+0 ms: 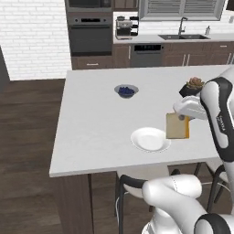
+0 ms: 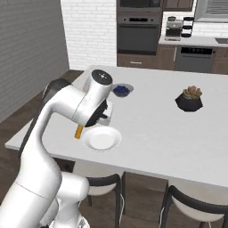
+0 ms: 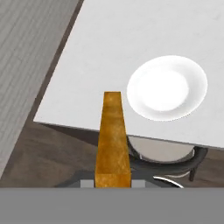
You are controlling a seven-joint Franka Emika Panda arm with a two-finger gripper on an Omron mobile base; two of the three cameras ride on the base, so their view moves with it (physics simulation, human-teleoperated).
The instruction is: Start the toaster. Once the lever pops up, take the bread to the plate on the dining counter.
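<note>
My gripper (image 1: 183, 118) is shut on the bread (image 1: 177, 126), a golden-tan slice hanging on edge well above the dining counter (image 1: 91, 123). The slice appears right next to the plate (image 1: 150, 139), on its right in the left base view. In the right base view only a strip of the bread (image 2: 79, 132) peeks out left of the plate (image 2: 101, 139), below my hand. The hand view looks down along the bread's edge (image 3: 113, 140), with the plate (image 3: 167, 87) up and to the right near the counter's front edge. The toaster is out of view.
A small bowl of blueberries sits further back on the counter, and a dark potted plant (image 1: 194, 85) stands to the right. Black-framed chairs (image 2: 187, 205) are tucked under the front edge. Oven, coffee machine and sink line the far wall.
</note>
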